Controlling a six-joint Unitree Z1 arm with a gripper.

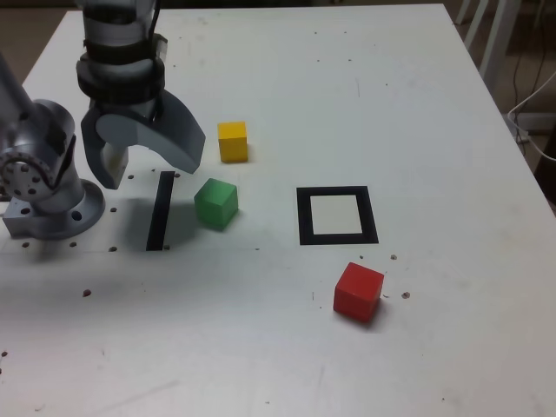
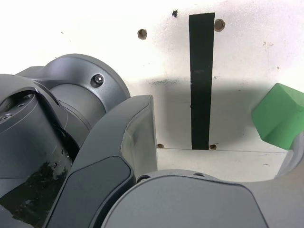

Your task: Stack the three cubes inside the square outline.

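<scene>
The grey two-fingered gripper (image 1: 143,156), jaws wide apart and holding nothing, hangs over the straight black tape strip (image 1: 161,210), with the small matte green cube (image 1: 215,203) nearest, toward the exterior view's right.

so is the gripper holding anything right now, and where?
Nothing held. The gripper is open and empty above the black strip; green cube, yellow cube and red cube sit on the table.

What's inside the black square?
Nothing yet. Inside the square only bare white shows. The red cube, green cube and yellow cube all sit outside it. Nothing covers it.
</scene>
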